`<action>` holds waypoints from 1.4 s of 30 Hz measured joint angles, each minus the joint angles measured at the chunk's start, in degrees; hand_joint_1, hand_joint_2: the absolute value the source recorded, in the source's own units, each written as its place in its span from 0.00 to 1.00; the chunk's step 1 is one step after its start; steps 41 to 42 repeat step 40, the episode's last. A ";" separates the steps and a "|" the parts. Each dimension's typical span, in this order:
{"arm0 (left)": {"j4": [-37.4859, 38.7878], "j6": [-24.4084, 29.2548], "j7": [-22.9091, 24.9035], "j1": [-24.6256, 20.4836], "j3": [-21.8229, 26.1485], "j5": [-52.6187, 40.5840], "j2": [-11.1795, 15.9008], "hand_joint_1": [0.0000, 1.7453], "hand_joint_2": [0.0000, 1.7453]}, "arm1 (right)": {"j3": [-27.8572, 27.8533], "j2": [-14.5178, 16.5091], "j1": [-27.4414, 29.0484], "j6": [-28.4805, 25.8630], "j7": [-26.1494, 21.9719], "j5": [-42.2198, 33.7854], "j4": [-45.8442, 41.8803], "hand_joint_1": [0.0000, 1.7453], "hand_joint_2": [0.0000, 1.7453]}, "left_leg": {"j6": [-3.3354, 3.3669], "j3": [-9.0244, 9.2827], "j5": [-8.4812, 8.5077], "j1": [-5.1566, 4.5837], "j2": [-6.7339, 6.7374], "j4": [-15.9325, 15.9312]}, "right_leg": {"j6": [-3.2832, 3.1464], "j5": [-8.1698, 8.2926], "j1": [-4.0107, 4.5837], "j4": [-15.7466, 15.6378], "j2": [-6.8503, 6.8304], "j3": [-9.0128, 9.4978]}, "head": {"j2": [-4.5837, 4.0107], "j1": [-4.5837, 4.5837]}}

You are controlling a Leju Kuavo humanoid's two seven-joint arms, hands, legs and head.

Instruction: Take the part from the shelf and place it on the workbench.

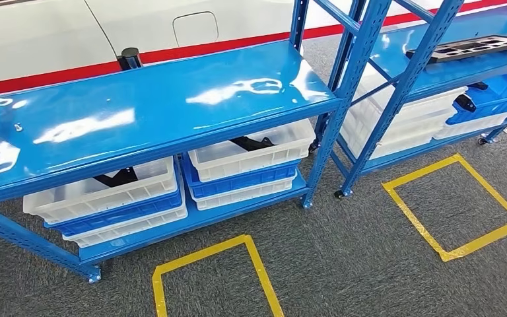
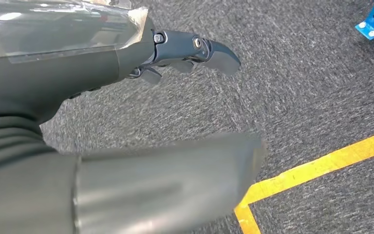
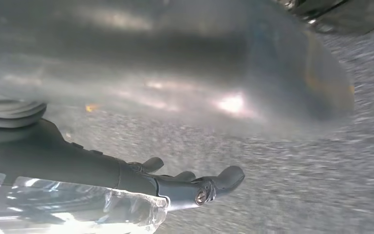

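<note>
- Grey speckled carpet covers the floor, marked with two yellow tape squares, and the side of a white car with a red stripe runs behind the racks.
- At about 9 o'clock in the head view stands a glossy blue metal shelf rack, its top board bare apart from a small dark cylinder at the back edge.
- Under that board sit stacked white and blue plastic bins; a black angular part lies in the left white bin, and a second black part lies in the right white bin, long axis running roughly 10 to 4 o'clock.
- At 2 o'clock, a second blue rack carries a flat black slotted tray on top, with more bins below.
- Left hand hangs over the carpet near a yellow tape corner, fingers loosely apart and holding nothing.
- Right hand likewise hangs over carpet, released and empty.
- My reading: the parts lie ahead at about 12 o'clock, well apart from both hands; neither hand looks clearly nearer, and I cannot tell which part is meant.
</note>
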 joint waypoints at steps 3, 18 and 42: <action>-0.16 -0.05 0.57 -0.08 0.02 -0.04 0.10 0.00 0.00 | 0.62 0.01 -0.28 0.31 -0.54 0.70 -0.03 0.00 1.00 | 0.19 -0.06 0.07 -0.08 -0.02 0.04 | 0.33 0.20 -0.11 -0.19 0.00 0.36 | 0.00 -0.01; 0.08 0.01 0.93 -1.42 0.06 -0.65 1.41 0.00 0.00 | 2.14 -0.03 -1.72 0.70 -1.33 0.67 -0.25 0.00 0.00 | 0.30 -0.07 0.02 0.08 -0.05 0.13 | 0.57 0.32 -0.18 -0.32 -0.02 0.33 | 0.00 -0.04; 0.62 0.05 1.70 -2.46 -0.05 -1.82 2.15 0.00 0.00 | 2.23 -0.46 -2.19 0.54 -0.78 0.40 -0.63 0.00 0.00 | -0.92 0.27 1.20 1.13 -1.64 -1.09 | 2.82 -0.51 -1.67 -0.15 -2.03 0.91 | 0.00 0.82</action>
